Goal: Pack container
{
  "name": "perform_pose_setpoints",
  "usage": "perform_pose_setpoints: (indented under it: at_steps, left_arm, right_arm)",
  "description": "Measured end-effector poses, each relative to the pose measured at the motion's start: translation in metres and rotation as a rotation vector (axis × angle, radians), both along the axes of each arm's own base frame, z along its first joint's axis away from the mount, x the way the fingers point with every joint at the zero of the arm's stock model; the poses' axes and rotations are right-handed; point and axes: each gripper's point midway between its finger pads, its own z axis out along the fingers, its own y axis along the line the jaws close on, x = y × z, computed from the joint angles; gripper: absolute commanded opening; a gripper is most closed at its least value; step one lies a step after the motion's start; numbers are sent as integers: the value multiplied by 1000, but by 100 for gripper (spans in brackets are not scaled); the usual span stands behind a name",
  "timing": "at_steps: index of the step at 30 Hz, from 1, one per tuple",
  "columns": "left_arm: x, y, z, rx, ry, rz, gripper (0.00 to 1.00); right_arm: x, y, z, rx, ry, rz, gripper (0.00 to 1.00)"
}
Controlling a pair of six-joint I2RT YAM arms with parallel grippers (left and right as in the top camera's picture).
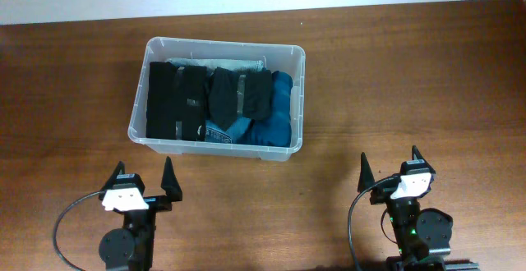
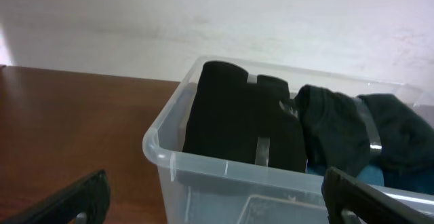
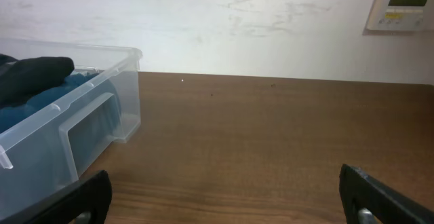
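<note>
The container [image 1: 299, 98] is a clear plastic bin with a thick rim at the middle of the wooden table. It holds folded black clothes [image 1: 175, 101], a dark bundle [image 1: 238, 94] and blue garments [image 1: 275, 115]. My left gripper [image 1: 145, 176] is open and empty near the front edge, below the bin's left corner. In the left wrist view the bin [image 2: 203, 173] is close ahead, with the black clothes [image 2: 234, 119] above its rim. My right gripper [image 1: 389, 165] is open and empty at the front right. In the right wrist view the bin [image 3: 81, 139] is at the left.
The brown wooden table [image 1: 411, 82] runs back to a pale wall. A white wall panel [image 3: 403, 3] shows at the top right of the right wrist view. Black cables [image 1: 66, 222] loop beside both arm bases.
</note>
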Motion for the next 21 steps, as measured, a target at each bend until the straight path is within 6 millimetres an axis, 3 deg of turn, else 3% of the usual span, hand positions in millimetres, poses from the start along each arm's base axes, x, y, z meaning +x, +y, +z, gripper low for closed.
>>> perform_pose_setpoints:
  at_steps: [7, 21]
  left_arm:
    - [-6, 0, -13, 6, 49, 0, 99]
    - [-8, -7, -7, 85, 20, -22, 99]
  right_arm:
    - [0, 0, 0, 0, 0, 0, 98]
    - [0, 0, 0, 0, 0, 0, 98]
